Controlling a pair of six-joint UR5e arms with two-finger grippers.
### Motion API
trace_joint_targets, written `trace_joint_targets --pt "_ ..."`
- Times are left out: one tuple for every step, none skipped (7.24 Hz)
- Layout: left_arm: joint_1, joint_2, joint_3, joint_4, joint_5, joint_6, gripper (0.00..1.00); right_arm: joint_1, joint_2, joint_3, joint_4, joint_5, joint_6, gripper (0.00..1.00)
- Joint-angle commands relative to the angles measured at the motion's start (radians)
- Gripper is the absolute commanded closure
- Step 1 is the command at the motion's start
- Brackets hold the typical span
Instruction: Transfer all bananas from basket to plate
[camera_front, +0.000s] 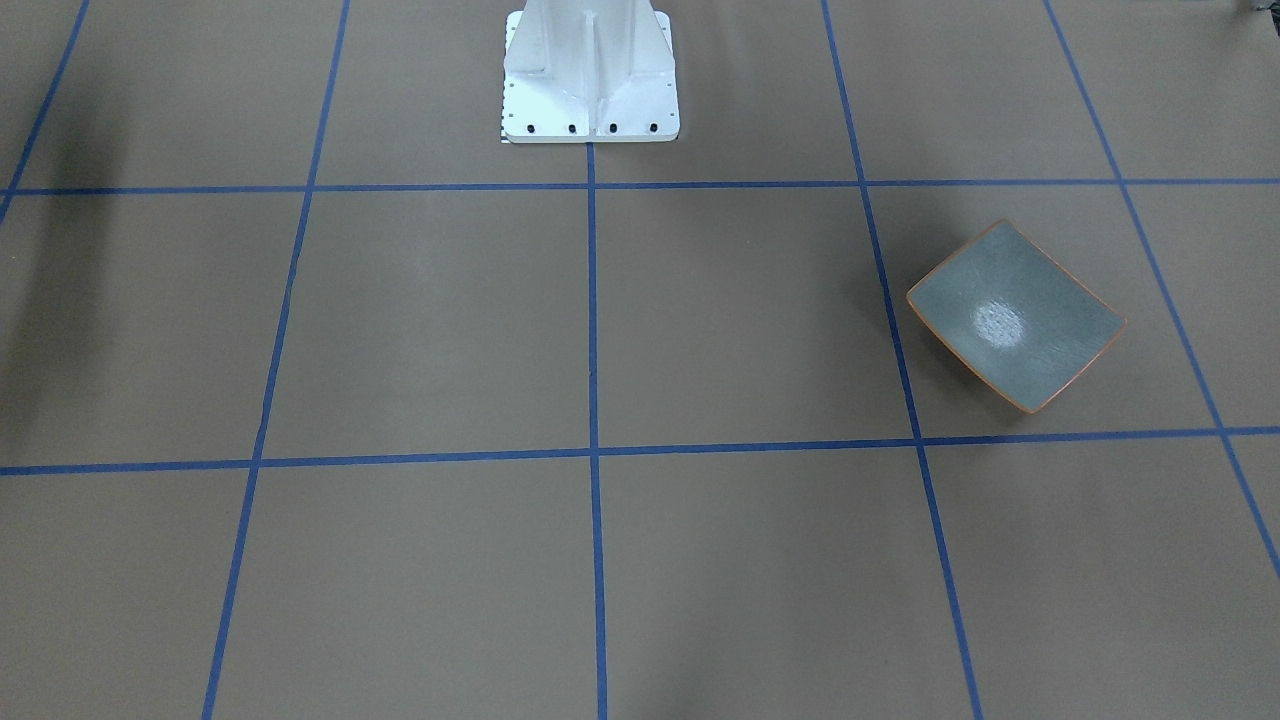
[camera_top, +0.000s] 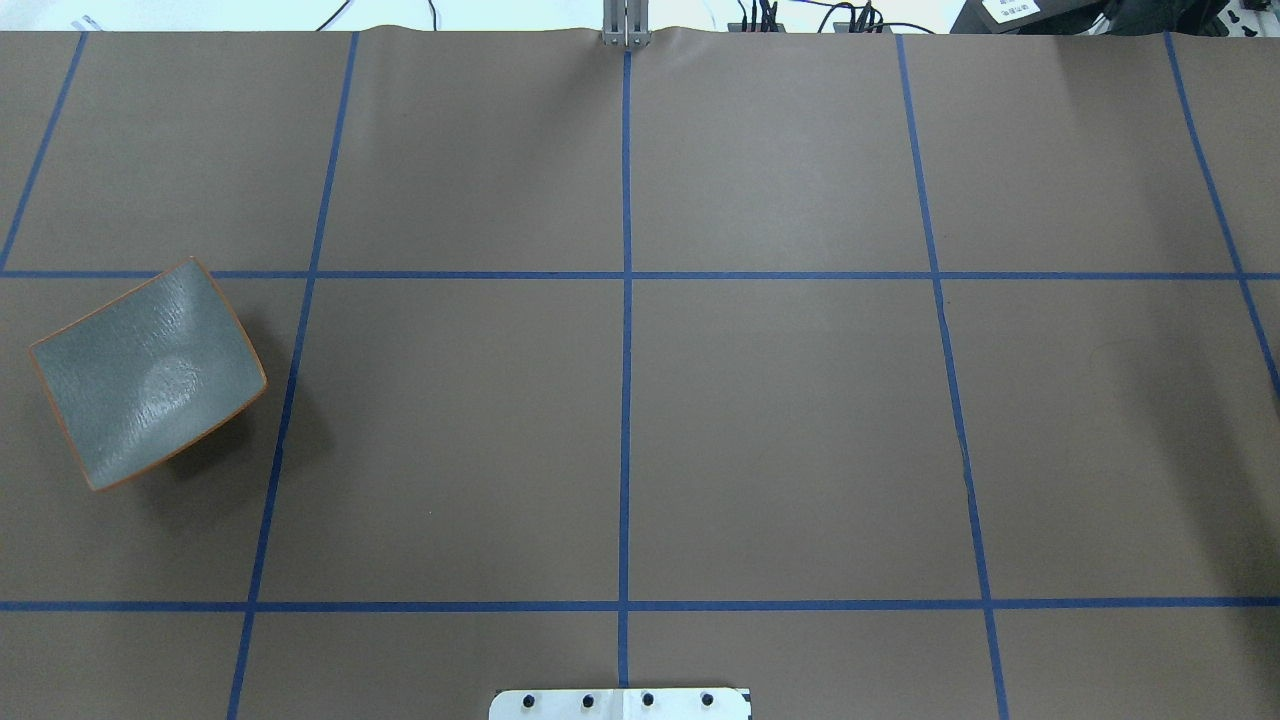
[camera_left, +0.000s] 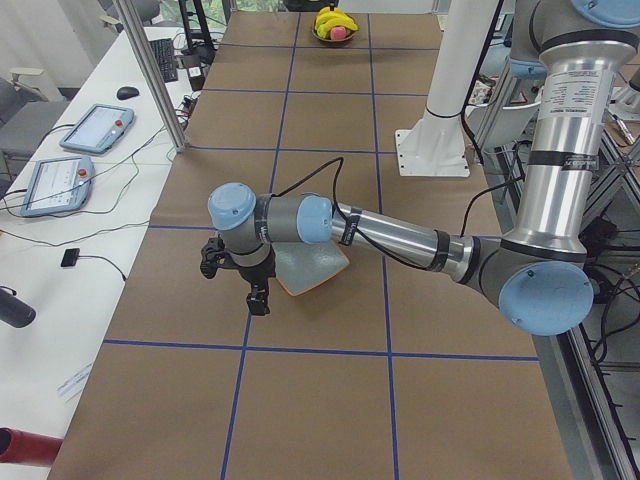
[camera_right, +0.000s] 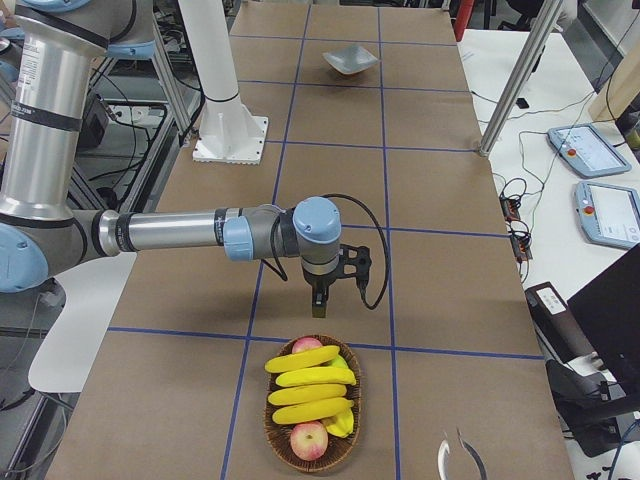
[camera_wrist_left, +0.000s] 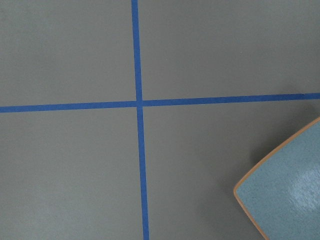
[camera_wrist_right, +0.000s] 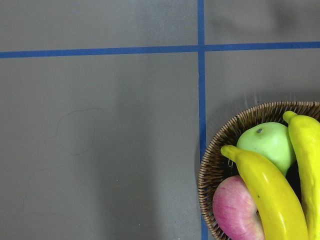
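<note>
The grey-green plate (camera_top: 145, 370) with an orange rim sits empty on the robot's left side of the table; it also shows in the front view (camera_front: 1015, 315) and the left wrist view (camera_wrist_left: 285, 195). Several yellow bananas (camera_right: 310, 380) lie in a wicker basket (camera_right: 345, 445) at the right end of the table; two show in the right wrist view (camera_wrist_right: 265, 190). My left gripper (camera_left: 257, 302) hangs just beside the plate (camera_left: 310, 268). My right gripper (camera_right: 319, 297) hangs above the table just short of the basket. I cannot tell whether either is open or shut.
Apples share the basket: a green one (camera_wrist_right: 265, 145) and two pink ones (camera_wrist_right: 235, 207). The white robot pedestal (camera_front: 590, 75) stands at the table's middle rear. Blue tape lines grid the brown table. Side tables with tablets (camera_left: 95, 125) and metal poles (camera_left: 155, 75) flank it.
</note>
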Motion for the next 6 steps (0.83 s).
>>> trace_joint_targets --pt "0.0 0.007 -0.004 -0.016 0.0 0.003 0.0 0.0 0.0 -0.003 0.0 0.0 -0.001 0.0" --pt "0.002 0.009 -0.008 -0.024 0.003 0.003 0.0 0.0 0.0 -0.003 -0.002 0.002 -0.002 0.0" --pt "0.0 0.012 -0.01 -0.027 0.003 0.003 0.0 0.0 0.006 -0.004 -0.002 0.022 -0.001 0.0" --pt "0.002 0.027 -0.014 -0.027 0.004 0.002 0.0 0.0 0.006 0.0 0.0 0.023 -0.005 0.0" --pt "0.003 0.03 -0.014 -0.027 0.003 -0.003 0.0 0.0 0.006 -0.01 -0.002 0.023 -0.004 0.0" --pt "0.003 0.039 -0.02 -0.028 0.003 -0.001 0.0 0.0 0.006 -0.031 0.017 0.023 -0.001 0.0"
